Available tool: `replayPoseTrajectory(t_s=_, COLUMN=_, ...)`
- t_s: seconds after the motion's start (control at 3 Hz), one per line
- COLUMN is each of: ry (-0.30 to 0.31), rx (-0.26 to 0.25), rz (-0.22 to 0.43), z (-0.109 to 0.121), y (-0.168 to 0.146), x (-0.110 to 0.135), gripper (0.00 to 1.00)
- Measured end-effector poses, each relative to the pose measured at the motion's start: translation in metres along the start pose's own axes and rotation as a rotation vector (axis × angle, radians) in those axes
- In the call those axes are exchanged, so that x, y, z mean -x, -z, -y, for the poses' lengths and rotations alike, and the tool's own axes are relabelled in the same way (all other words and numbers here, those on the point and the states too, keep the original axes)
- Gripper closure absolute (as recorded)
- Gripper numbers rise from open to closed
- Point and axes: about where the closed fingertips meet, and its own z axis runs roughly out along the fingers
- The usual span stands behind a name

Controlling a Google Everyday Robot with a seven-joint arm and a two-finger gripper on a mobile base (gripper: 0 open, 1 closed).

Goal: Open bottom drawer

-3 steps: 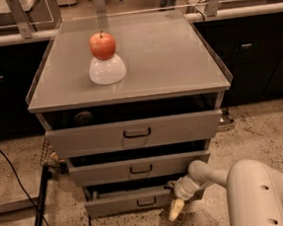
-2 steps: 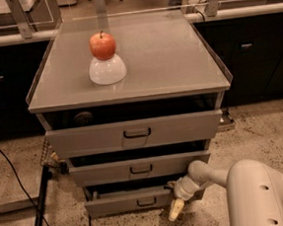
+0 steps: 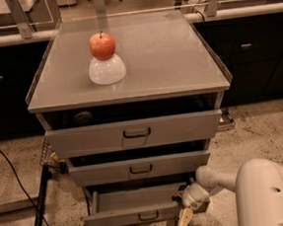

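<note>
I am looking down at a grey metal cabinet (image 3: 128, 76) with 3 drawers, standing on a speckled floor. On its flat top sits a red apple (image 3: 102, 45), resting on an upturned white bowl (image 3: 107, 70), well away from my work.

The top drawer (image 3: 84, 140) and the middle drawer (image 3: 102, 173) each show a dark gap above their fronts. The bottom drawer (image 3: 121, 219), the narrowest of the 3, sits lowest, just above the floor. It stands out from the cabinet enough that I can see its bare grey inside. Its small dark loop handle (image 3: 148, 215) is at the centre of the front.

My gripper (image 3: 186, 215) is low at the right end of that drawer front, touching or just beside its corner, not at the handle. A pale tip points down toward the floor. The gripper is open. The white arm (image 3: 272, 192) reaches in from the lower right, kept low so the wrist meets the lowest drawer.

I judge the drawer partly open, with more travel likely left.
</note>
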Motion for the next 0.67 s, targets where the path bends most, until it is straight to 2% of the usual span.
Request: replayPoseTrajectory(t_s=0.67, ry=-0.038, rx=0.136, rz=-0.087, z=-0.045, y=0.010, x=-0.026, gripper=0.00)
